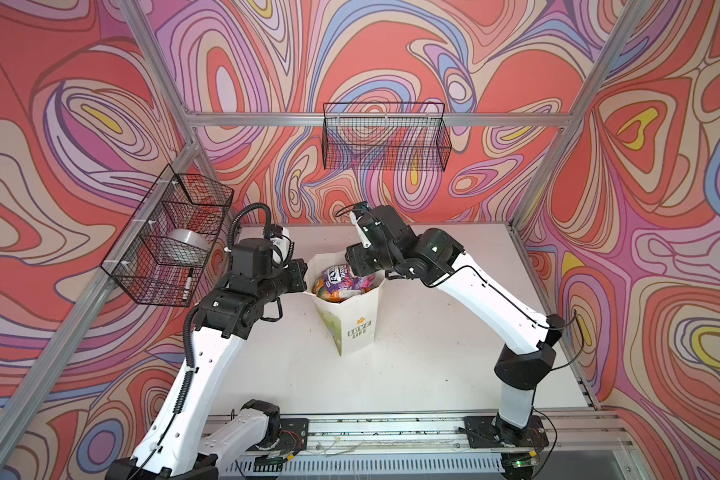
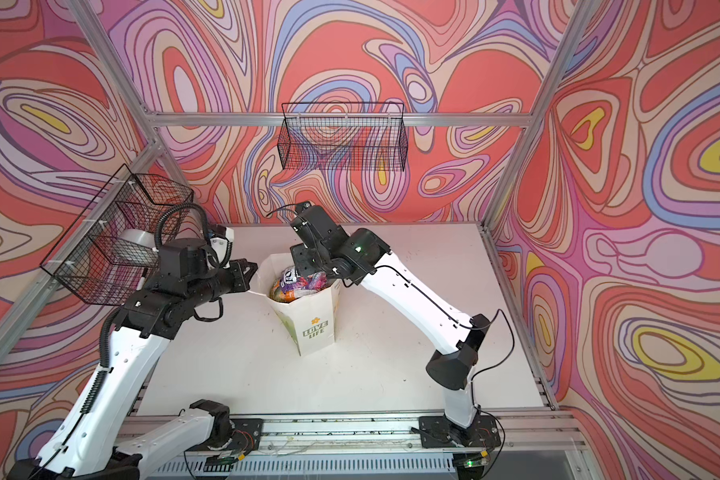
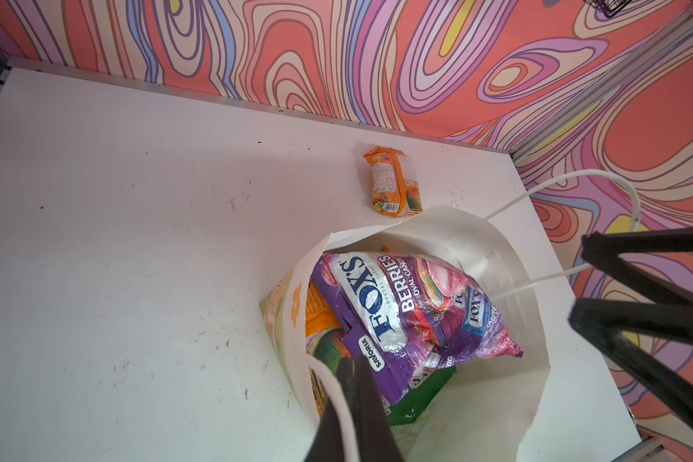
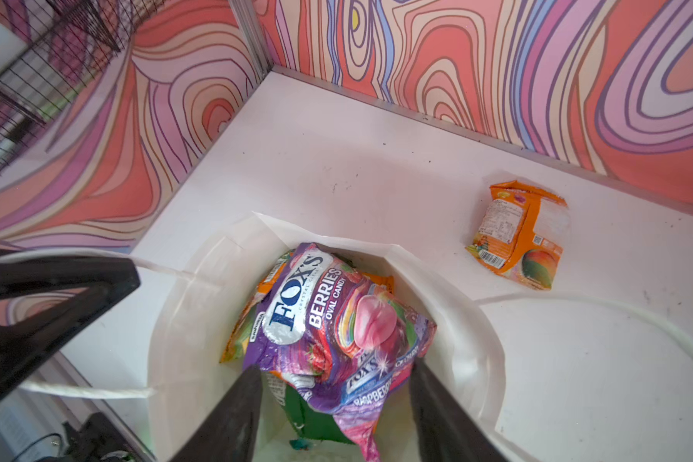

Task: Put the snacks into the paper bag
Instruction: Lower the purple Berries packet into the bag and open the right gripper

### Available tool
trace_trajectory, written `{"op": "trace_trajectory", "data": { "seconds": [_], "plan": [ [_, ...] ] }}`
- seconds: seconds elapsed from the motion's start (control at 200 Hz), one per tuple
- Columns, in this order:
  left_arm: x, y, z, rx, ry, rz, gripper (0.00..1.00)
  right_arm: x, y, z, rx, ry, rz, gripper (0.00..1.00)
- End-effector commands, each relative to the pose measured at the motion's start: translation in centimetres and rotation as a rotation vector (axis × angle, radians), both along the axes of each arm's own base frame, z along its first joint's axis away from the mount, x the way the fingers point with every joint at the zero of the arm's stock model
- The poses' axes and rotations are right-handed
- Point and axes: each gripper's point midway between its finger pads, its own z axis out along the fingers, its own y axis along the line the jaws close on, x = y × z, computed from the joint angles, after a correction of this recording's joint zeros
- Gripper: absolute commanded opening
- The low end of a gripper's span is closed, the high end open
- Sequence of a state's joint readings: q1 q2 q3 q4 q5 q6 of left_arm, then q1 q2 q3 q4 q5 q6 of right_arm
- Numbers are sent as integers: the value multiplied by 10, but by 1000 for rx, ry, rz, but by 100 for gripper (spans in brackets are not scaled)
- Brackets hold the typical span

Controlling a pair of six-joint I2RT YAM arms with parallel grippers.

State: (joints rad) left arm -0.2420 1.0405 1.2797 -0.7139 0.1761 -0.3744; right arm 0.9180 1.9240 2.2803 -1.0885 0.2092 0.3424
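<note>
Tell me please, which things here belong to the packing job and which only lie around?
Job: paper bag, purple FOX'S pouch inside it, orange pouch on the table.
Lying about: back wire basket, side wire basket.

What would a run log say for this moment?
left gripper: shut on paper bag handle | right gripper: open over bag | purple FOX'S pouch: in bag, topmost | orange pouch: on table, outside bag

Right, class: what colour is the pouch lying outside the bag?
Orange pouch, clearest in the right wrist view.
</note>
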Motion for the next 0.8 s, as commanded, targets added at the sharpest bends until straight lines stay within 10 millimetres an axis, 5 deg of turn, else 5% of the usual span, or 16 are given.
{"op": "trace_trajectory", "data": {
  "seconds": [0.0,0.195,0.386,0.716,0.796],
  "plan": [
    [2,1,19,-16,-79,4,0,4,11,-37,-73,58,17,50],
    [0,4,22,-14,-91,11,0,19,3,-48,-151,84,-2,34],
    [-3,0,26,-32,-99,-5,0,9,1,-91,-196,207,6,26],
    [-3,4,27,-24,-108,12,0,15,-7,-128,-193,336,-16,36],
    [-3,-1,26,-39,-95,-9,0,15,-10,-142,-195,364,-37,45]
  ]
}}
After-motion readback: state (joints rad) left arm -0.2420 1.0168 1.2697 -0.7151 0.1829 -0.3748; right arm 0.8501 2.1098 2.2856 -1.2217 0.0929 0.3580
